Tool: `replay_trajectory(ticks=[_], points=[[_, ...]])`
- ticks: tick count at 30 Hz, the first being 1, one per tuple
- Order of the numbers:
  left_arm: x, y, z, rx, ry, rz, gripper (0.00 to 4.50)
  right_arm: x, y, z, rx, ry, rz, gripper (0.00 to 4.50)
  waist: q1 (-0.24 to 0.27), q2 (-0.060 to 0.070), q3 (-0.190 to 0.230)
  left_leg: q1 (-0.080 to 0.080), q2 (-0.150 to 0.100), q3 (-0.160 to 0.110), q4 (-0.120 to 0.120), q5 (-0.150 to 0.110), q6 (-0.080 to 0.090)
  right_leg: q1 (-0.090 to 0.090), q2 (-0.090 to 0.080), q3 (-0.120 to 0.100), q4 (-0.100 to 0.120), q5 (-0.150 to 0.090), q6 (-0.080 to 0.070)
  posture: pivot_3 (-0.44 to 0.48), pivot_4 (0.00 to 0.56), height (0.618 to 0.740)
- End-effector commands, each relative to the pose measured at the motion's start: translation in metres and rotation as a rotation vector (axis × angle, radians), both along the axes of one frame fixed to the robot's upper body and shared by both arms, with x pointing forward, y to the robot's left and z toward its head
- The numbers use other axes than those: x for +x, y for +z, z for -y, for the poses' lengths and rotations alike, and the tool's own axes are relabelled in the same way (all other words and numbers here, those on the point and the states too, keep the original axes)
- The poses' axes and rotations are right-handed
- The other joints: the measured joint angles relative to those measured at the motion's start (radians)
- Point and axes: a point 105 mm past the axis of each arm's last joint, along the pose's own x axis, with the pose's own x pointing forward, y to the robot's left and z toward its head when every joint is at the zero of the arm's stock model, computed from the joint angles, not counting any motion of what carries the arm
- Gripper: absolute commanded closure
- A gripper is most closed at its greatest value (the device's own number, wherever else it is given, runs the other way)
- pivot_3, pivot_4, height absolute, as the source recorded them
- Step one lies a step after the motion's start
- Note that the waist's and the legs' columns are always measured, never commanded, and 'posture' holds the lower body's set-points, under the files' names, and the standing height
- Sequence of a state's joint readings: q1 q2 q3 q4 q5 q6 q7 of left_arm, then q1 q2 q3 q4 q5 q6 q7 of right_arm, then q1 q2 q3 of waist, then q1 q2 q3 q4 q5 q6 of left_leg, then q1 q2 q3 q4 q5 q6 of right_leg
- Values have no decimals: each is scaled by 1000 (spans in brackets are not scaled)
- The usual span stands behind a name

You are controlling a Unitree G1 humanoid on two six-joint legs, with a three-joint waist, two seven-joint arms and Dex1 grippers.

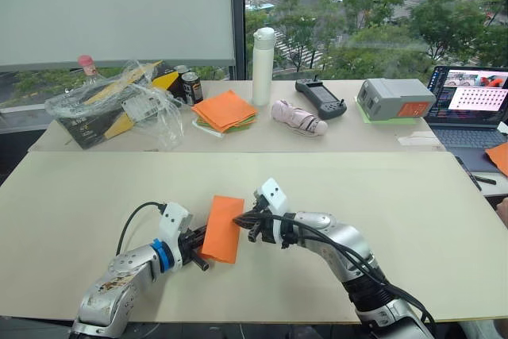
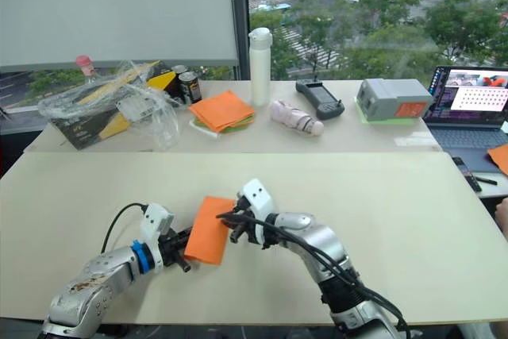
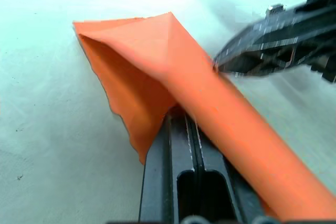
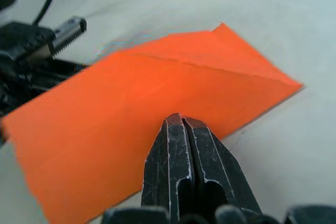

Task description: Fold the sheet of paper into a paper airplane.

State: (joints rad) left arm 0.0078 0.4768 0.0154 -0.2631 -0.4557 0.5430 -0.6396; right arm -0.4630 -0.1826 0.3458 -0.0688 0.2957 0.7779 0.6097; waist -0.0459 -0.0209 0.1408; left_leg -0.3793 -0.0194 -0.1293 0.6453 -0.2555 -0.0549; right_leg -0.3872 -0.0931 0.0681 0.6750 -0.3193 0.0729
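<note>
The sheet of paper (image 1: 222,229) is bright orange and creased into a narrow strip on the cream table (image 1: 381,204), between my two grippers. My left gripper (image 1: 200,250) is shut at the strip's near left edge. In the left wrist view one orange layer (image 3: 147,51) lifts and drapes over the left gripper (image 3: 181,116), hiding its tips. My right gripper (image 1: 242,224) is shut, and its tips rest on top of the paper (image 4: 131,93) at the right edge, as the right wrist view of that gripper (image 4: 181,120) shows.
On the far table stand a pile of orange and green sheets (image 1: 225,110), a white bottle (image 1: 263,55), a plastic-wrapped box (image 1: 119,105), a can (image 1: 191,85), a controller (image 1: 321,98), a grey box (image 1: 394,98) and a laptop (image 1: 472,105).
</note>
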Motion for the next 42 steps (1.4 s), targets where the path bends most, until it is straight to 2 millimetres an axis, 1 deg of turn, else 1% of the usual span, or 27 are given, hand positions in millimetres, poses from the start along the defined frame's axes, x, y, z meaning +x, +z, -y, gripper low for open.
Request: replay_trajectory(ticks=[1,7,13,16,18,20,23,25,28,31,33,39,42], points=[[-5,-9,-8,23,31,-38,4465,1,9,-7,12,33,53,4475,0,0,0,0,0,0,0,0,0,0,0,0,0,0,0,0,150,740],[-6,-6,-21,31,77,-31,4465,2,3,-8,-17,40,55,4475,-7,0,0,1,1,0,-1,0,0,0,1,0,0,0,0,0,150,740],[-8,4,-44,48,147,-9,4465,3,-2,-7,-37,39,55,4475,-12,0,0,2,1,0,-1,0,0,0,1,0,1,0,0,0,150,740],[-5,16,-58,52,197,21,4465,3,-5,-7,-44,40,55,4475,-12,0,0,2,1,0,-1,0,0,0,1,0,1,0,0,0,150,740],[0,28,-64,27,229,50,4465,3,-6,-7,-47,40,55,4475,-12,0,0,2,1,-1,-1,0,0,-1,1,0,1,0,0,0,150,740],[2,37,-64,-5,242,68,4465,4,-6,-7,-48,39,55,4475,-11,0,0,1,1,-1,-1,0,0,-1,1,0,1,0,0,0,150,740],[5,61,-47,-113,205,102,4465,4,-7,-7,-51,39,55,4475,-7,0,0,1,1,-1,-1,0,0,0,0,0,1,0,0,0,150,740],[3,68,-34,-145,160,101,4465,4,-8,-7,-53,38,54,4475,-5,0,0,1,1,0,-1,0,0,0,0,0,1,0,0,0,150,740],[-3,65,-17,-147,98,72,4465,5,-8,-8,-52,34,55,4475,-7,0,0,1,1,0,-1,0,0,0,0,0,1,0,0,0,150,740],[-13,52,-2,-116,40,27,4465,5,-7,-7,-52,28,58,4475,-9,0,0,1,1,0,-1,0,0,-1,1,0,1,0,0,0,150,740],[-18,42,3,-101,27,-5,4465,7,-6,-5,-51,14,61,4475,-9,0,0,1,1,0,-1,0,0,-1,0,0,1,0,0,0,150,740],[-22,20,-4,-36,33,-55,4465,6,-6,-1,-57,7,66,4475,-2,0,0,1,1,0,-1,0,0,-1,1,0,1,0,0,0,150,740],[-21,15,-8,-26,43,-63,4465,4,-5,0,-59,13,72,4475,0,0,0,1,1,0,-1,0,0,0,0,0,0,0,0,0,150,740]])
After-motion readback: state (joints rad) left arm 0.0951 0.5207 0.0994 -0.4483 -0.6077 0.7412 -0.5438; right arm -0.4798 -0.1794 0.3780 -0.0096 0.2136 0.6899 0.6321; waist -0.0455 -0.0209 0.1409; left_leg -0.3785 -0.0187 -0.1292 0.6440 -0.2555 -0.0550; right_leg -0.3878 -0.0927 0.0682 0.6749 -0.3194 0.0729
